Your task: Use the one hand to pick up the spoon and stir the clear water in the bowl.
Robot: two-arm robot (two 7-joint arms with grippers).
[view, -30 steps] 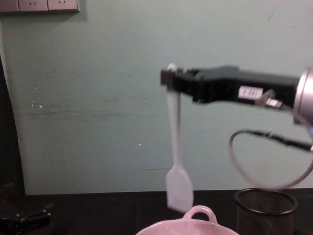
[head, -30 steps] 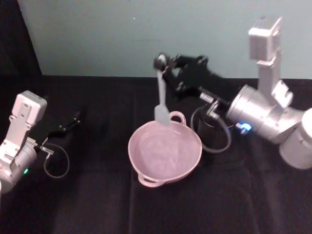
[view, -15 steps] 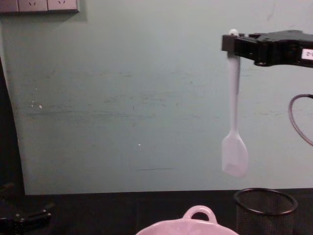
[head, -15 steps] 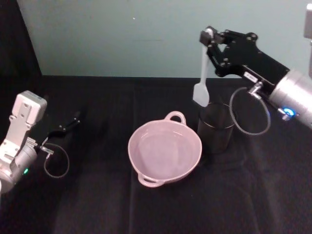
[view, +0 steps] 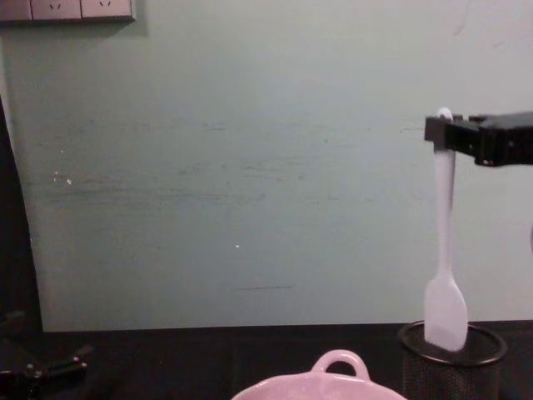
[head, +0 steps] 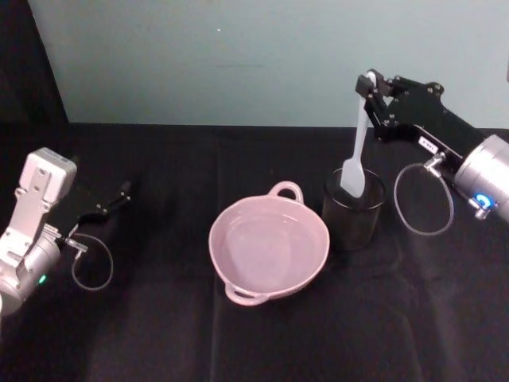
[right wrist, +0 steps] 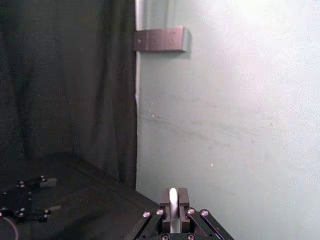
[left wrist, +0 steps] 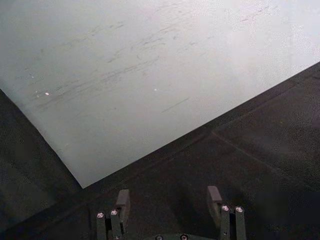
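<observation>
Fingers of my right hand (head: pixel 371 83) pinch the spoon (head: pixel 355 151) over the cup (head: pixel 353 210) beside the bowl (head: pixel 269 247); my left hand's (left wrist: pixel 169 200) are spread.

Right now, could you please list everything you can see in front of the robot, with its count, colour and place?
bowl: one, pale pink, middle of the table, with clear water in it and a loop handle on its far rim.
spoon: one, white, hanging upright from the right gripper, its head at the mouth of the mesh cup.
mesh cup: one, black, just right of the bowl.
tablecloth: one, black, covering the table.
wall: pale green, behind the table.
wall sockets: white, upper left of the wall in the chest view.
right gripper: one, black, raised above the mesh cup, shut on the spoon's handle end.
left gripper: one, black, parked low at the table's left, fingers apart.
</observation>
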